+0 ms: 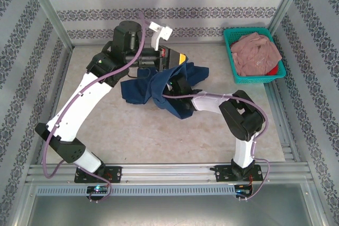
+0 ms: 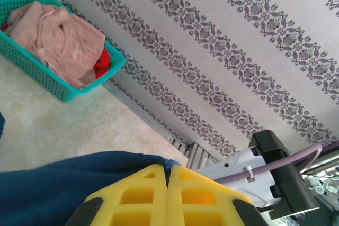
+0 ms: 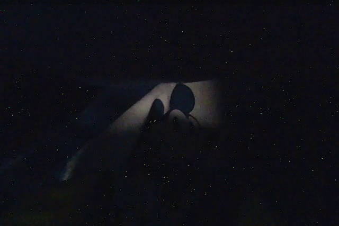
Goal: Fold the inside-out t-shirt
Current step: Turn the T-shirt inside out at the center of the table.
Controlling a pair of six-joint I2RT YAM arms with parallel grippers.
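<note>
The inside-out t-shirt [image 1: 151, 91] is a dark navy bundle, bunched and partly lifted at the middle of the table. My left gripper [image 1: 178, 57] holds its upper edge. In the left wrist view the yellow fingers [image 2: 143, 194] press together with a fold of the navy cloth [image 2: 53, 183] pinched between them. My right arm [image 1: 212, 101] reaches from the right into the shirt, and the cloth covers its gripper. The right wrist view is almost black under the fabric, with a pale patch of the shirt's print showing. I cannot make out how the right jaws stand.
A teal basket [image 1: 232, 59] stands at the back right with a dusty pink garment [image 1: 257, 52] and something red inside. It also shows in the left wrist view as the basket [image 2: 58, 86] with the pink garment [image 2: 55, 38]. Patterned walls surround the beige table [image 1: 159, 136].
</note>
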